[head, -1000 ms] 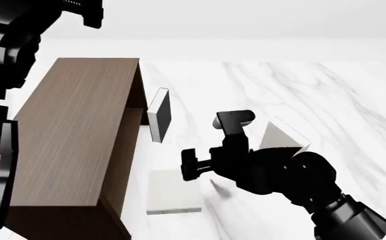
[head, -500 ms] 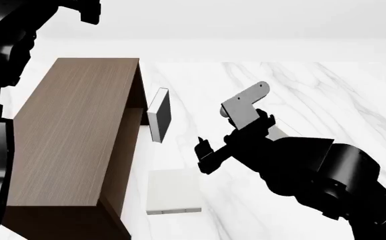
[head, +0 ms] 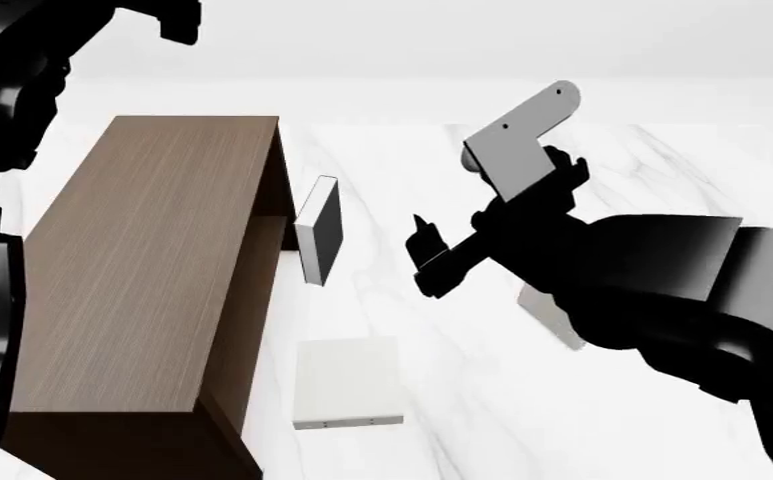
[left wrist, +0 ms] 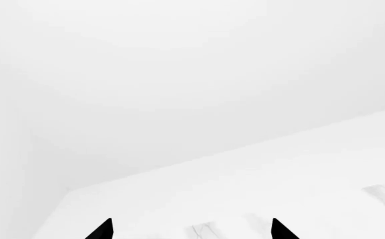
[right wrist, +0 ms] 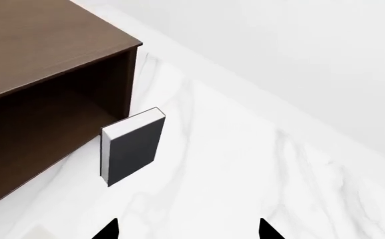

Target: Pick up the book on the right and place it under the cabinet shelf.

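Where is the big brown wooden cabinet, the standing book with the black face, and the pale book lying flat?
big brown wooden cabinet (head: 146, 260), head view, top panel.
black-faced book (right wrist: 134, 149), right wrist view, dark cover.
pale flat book (head: 346, 380), head view, cover.

The head camera looks forward and steeply down on the marble counter (head: 653, 160), with the brown cabinet (head: 146, 270) near its left side and the right arm (head: 653, 270) close in front. The right wrist camera rides above its end effector (right wrist: 187, 230), whose two tips show at the frame edge, and faces the cabinet's (right wrist: 39, 59) open side and the black-faced book (right wrist: 132, 149) standing beside it; the head view shares both (head: 319, 235). The left wrist camera faces mostly blank white wall, catching only a far strip of counter (left wrist: 259, 199) past its end effector (left wrist: 191, 230).
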Motion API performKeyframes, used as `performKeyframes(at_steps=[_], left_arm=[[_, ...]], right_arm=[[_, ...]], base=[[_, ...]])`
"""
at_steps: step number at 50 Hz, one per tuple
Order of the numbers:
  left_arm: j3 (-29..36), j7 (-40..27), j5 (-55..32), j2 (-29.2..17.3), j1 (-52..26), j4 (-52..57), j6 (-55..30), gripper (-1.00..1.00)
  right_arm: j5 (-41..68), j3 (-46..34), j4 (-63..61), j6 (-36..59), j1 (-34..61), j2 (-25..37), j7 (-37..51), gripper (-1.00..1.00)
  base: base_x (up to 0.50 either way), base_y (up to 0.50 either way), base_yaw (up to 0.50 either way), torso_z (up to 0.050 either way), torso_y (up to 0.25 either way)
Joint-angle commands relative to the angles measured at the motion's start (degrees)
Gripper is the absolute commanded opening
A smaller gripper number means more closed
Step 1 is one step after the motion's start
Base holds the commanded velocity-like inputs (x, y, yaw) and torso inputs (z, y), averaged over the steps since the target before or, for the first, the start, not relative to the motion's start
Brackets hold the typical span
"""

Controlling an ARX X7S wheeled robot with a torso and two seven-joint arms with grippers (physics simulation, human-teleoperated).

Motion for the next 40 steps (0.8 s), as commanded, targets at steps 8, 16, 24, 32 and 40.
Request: performKeyframes(at_steps=[8,16,24,32,40], left_arm=[[0.01,0.16,-0.23,-0.08,0.01,0.05,0.69,1.00],[-0.19,-0.12,-0.28,-0.30,-0.06,0.13,0.54,1.00],[-0.06,-0.03,-0.42,-0.42,-0.06,0.71,0.11,1.00],[0.02,-0.01,-0.44,-0.40,-0.20,0.49,0.18,1.00],[0.07,0.04,-0.52,-0.47,-0.21,0.43,0.13,1.00]], right_arm=[[1.31,0.21,0.27,2.57,4.26,-0.53,-0.39,1.00],[1.40,-0.04,0.16,2.19,3.14,-0.40,-0.29,1.00],[1.65,-0.23,-0.06,2.15,2.56,-0.35,-0.13,1.00],[1.57,-0.54,0.13,1.81,1.93,-0.48,-0.29,1.00],[1.57,-0.88,0.19,1.72,1.47,-0.56,-0.32,1.00]], base=[[0.00,0.00,0.00,0.000,0.000],[0.00,0.00,0.00,0.000,0.000],[0.00,0.00,0.00,0.000,-0.019],[0.00,0.00,0.00,0.000,-0.093],[0.00,0.00,0.00,0.000,-0.109]])
